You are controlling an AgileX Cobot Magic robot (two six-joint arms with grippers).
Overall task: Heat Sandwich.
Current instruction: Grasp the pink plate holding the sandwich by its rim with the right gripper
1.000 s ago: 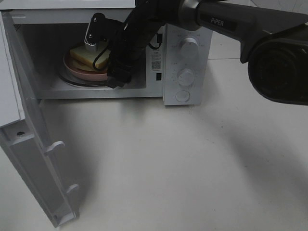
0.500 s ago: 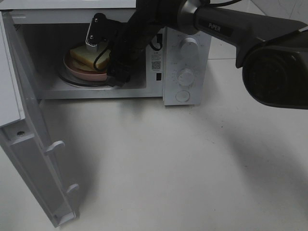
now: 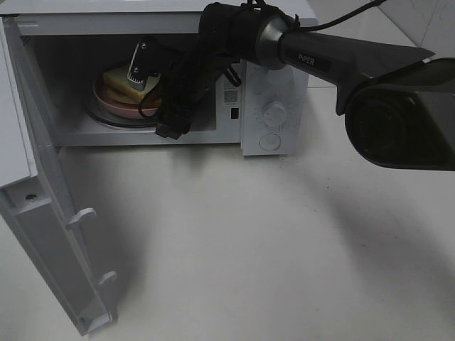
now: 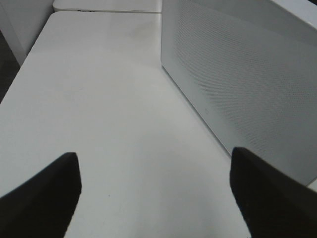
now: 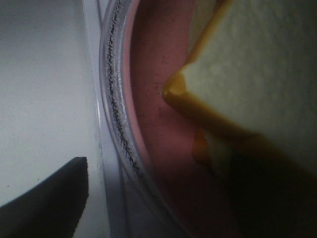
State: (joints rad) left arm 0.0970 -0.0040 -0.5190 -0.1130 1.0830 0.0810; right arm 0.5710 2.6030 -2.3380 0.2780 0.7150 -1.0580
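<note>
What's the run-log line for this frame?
sandwich: on pink plate, in microwave | door: open | right end effector: open, beside plate | left end effector: open, empty

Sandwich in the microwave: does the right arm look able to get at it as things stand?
Probably yes. The door stands open, and the right end effector is inside the microwave, close beside the sandwich on its plate, with nothing seen between them.

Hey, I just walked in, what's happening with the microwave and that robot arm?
The sandwich sits on its pink plate inside the microwave, whose door stands open. The right gripper reaches into the cavity at the plate's edge, jaws open, holding nothing. The left gripper hangs open over the table beside the microwave, empty.
</note>
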